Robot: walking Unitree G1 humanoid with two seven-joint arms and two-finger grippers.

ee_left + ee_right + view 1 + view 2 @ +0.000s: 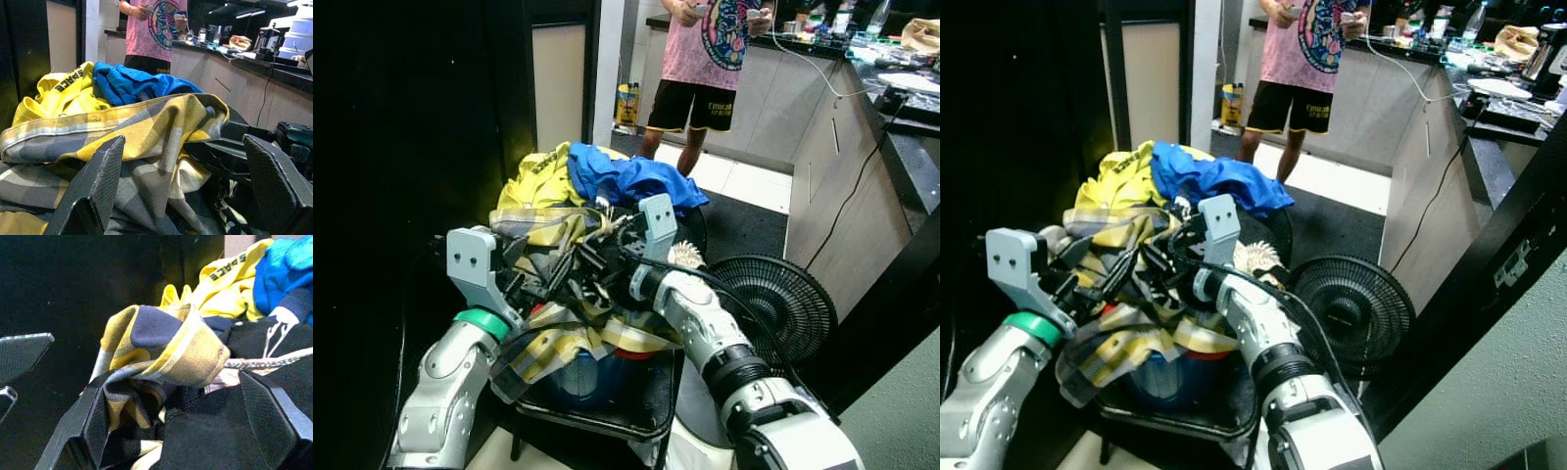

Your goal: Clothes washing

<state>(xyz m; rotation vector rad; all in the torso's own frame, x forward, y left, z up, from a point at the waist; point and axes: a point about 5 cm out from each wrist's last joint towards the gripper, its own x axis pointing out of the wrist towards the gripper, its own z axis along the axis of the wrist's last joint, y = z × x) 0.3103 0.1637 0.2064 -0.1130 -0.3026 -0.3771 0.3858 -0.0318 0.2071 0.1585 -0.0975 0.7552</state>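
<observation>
Plaid shirt [558, 343] overhanging basket rim [607, 416]

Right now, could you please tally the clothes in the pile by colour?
Yellow top: 1
Blue garment: 1
Yellow-grey plaid shirt: 1
Black garment: 1
Total: 4 that can be told apart; more may lie buried beneath.

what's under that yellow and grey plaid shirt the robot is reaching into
Under the yellow and grey plaid flannel shirt a round blue plastic basket with a red rim peeks out, resting on a black tray. Black clothing lies beneath too. The basket's contents are covered.
</observation>
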